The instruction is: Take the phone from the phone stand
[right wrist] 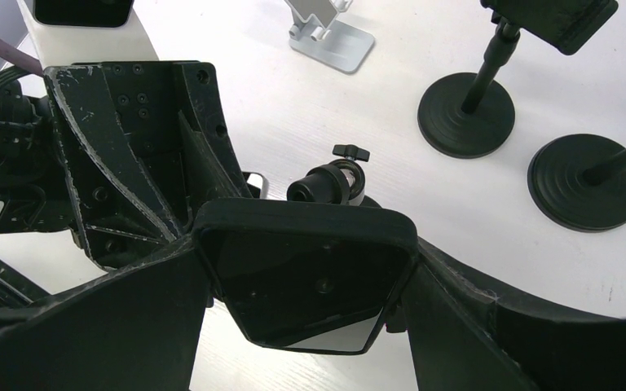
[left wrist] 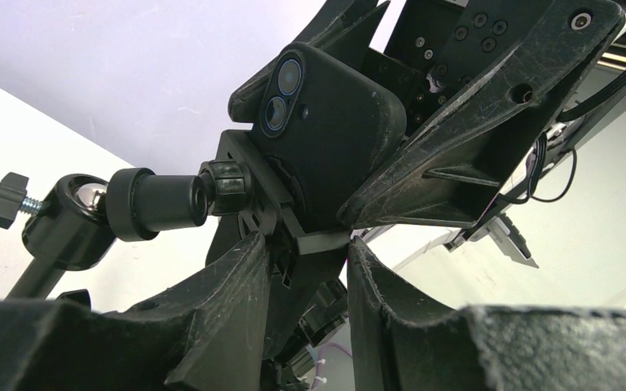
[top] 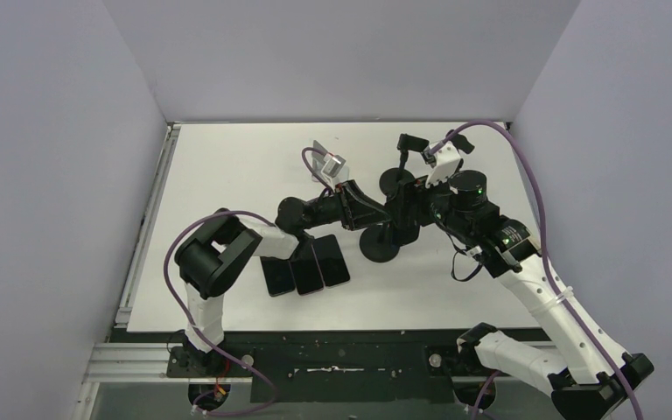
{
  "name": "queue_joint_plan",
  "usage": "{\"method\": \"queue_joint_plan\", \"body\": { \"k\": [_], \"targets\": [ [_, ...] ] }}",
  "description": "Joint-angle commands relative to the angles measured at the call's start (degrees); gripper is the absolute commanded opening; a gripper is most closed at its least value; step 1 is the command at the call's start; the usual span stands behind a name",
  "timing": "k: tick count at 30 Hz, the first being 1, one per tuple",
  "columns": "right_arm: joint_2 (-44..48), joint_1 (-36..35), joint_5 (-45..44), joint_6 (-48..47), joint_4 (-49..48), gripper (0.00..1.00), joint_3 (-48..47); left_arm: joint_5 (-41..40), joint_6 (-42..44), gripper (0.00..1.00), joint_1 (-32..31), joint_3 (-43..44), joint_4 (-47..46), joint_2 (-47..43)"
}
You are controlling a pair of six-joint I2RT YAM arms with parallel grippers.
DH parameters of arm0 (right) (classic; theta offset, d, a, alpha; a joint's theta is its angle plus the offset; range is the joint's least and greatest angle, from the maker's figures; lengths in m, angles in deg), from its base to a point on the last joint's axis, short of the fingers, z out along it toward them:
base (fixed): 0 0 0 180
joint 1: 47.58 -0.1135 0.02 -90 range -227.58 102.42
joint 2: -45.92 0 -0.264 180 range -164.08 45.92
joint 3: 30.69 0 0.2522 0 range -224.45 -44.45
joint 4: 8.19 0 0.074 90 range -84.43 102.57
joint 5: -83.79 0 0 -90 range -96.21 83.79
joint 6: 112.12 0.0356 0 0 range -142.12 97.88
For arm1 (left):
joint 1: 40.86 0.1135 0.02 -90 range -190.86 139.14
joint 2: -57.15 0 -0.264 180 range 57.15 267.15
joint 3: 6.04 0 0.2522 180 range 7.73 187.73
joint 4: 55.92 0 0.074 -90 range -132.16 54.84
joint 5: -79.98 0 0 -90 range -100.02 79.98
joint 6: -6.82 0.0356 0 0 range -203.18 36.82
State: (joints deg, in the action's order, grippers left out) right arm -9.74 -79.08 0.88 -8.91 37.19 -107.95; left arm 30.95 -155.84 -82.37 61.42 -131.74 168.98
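The black phone (left wrist: pixel 326 122) shows its back and twin camera lenses in the left wrist view, seated in the phone stand's clamp (left wrist: pixel 249 191) on a ball joint (left wrist: pixel 73 216). My left gripper (left wrist: pixel 306 277) is shut on the lower part of that clamp. In the right wrist view the phone's dark screen (right wrist: pixel 306 277) sits between my right gripper's (right wrist: pixel 306 314) fingers (right wrist: pixel 163 318), which press on its two long sides. In the top view both grippers meet above the stand's round base (top: pixel 379 245), and the arms hide the phone.
Three dark phones (top: pixel 306 265) lie flat side by side under the left arm. A silver stand (top: pixel 326 162) and a black round-based stand (top: pixel 400 179) are behind. The right wrist view shows the silver stand (right wrist: pixel 330 32) and two black round bases (right wrist: pixel 466 114), (right wrist: pixel 591 183).
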Motion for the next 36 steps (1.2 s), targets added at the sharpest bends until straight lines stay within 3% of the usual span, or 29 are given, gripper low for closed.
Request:
{"method": "queue_joint_plan", "body": {
  "k": [1, 10, 18, 22, 28, 36],
  "targets": [
    [3.9, -4.1, 25.9, 7.1, -14.3, 0.00, -2.1, -5.9, 1.3, 0.01, 0.5, 0.6, -2.9, 5.3],
    [3.1, -4.1, 22.4, 6.7, -11.7, 0.00, -2.9, -6.0, 1.5, 0.43, 0.6, -0.8, -3.2, 3.4],
    [3.1, -4.1, 23.1, 7.9, -12.8, 0.00, -3.6, -5.3, 1.0, 0.52, 1.3, -2.4, -4.7, 0.4],
    [3.1, -4.1, 23.2, 8.3, -13.3, 0.00, -3.5, -4.1, 0.9, 0.43, 1.7, -2.9, -4.9, -0.6],
    [3.5, -4.1, 24.2, 8.9, -15.3, 0.00, -2.0, -3.4, -2.6, 0.00, 2.0, -3.0, -9.4, 1.1],
    [3.8, -4.0, 24.7, 8.9, -16.1, 0.00, -1.1, -2.8, -4.2, 0.00, 1.6, -1.2, -10.9, 3.0]
  ]
}}
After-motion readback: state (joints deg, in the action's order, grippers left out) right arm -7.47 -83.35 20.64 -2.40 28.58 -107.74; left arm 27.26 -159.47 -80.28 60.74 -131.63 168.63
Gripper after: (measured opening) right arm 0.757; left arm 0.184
